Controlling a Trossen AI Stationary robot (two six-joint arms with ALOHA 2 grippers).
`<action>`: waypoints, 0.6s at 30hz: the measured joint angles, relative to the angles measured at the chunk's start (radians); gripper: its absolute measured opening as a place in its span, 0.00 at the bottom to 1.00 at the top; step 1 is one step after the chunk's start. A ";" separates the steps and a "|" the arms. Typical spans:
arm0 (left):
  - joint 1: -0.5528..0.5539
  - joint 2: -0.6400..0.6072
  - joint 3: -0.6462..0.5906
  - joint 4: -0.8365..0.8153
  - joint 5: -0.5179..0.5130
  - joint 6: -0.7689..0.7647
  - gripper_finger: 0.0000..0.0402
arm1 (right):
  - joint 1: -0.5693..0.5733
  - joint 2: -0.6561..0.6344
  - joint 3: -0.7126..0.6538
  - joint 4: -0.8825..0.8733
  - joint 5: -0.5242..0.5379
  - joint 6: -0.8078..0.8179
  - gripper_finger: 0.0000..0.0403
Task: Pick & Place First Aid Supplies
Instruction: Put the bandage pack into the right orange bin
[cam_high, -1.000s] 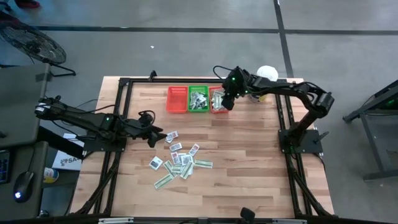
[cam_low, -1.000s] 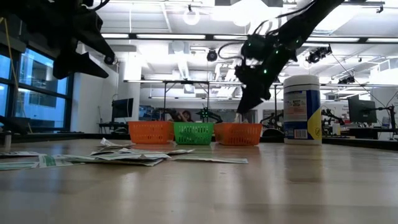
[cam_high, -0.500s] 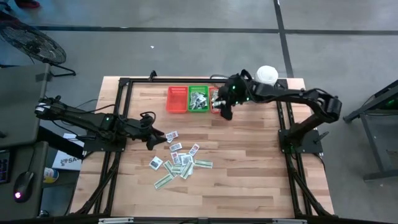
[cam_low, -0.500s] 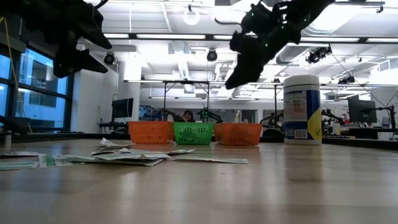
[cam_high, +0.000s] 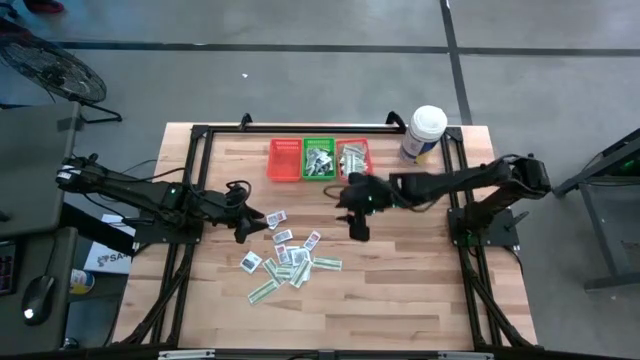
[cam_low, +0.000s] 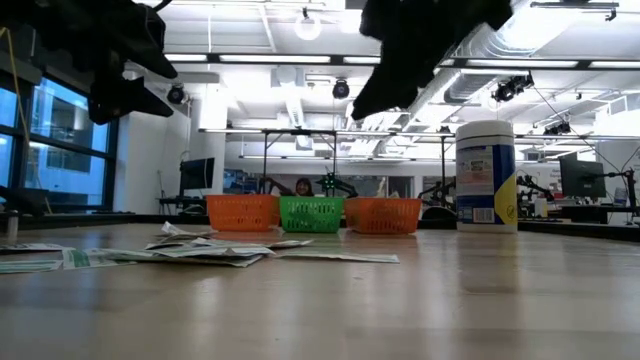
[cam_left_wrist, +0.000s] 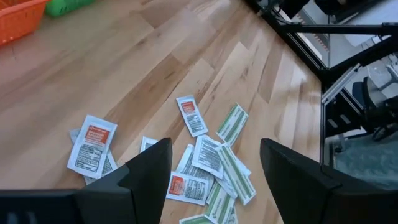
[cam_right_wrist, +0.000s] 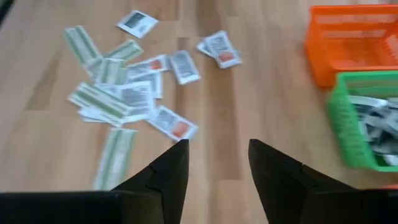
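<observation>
1. First aid packets (cam_high: 288, 255) lie scattered mid-table, in front of the baskets (cam_high: 319, 159).
2. Right gripper (cam_high: 357, 229) hovers beside the pile, fingers spread, empty.
3. Left gripper (cam_high: 255, 222) hangs near the pile's other side, fingers wide, empty.

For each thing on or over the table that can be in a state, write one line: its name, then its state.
Left gripper: open, empty, above the table beside the pile.
Right gripper: open, empty, above bare wood between baskets and pile.
Packets: loose, scattered flat on the table.
Left red basket: looks empty.
Green basket: holds packets.
Right red basket: holds packets.
White tub: upright, lid on.
</observation>
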 joint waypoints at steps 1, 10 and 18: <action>0.000 0.000 0.000 0.000 0.007 0.002 0.60 | 0.023 0.000 0.000 0.004 0.021 0.021 0.40; 0.000 0.000 0.000 -0.008 0.094 0.038 0.60 | 0.213 0.087 0.000 0.081 0.189 0.339 0.40; 0.000 0.000 0.000 -0.028 0.177 0.088 0.60 | 0.328 0.213 0.000 0.188 0.241 0.543 0.40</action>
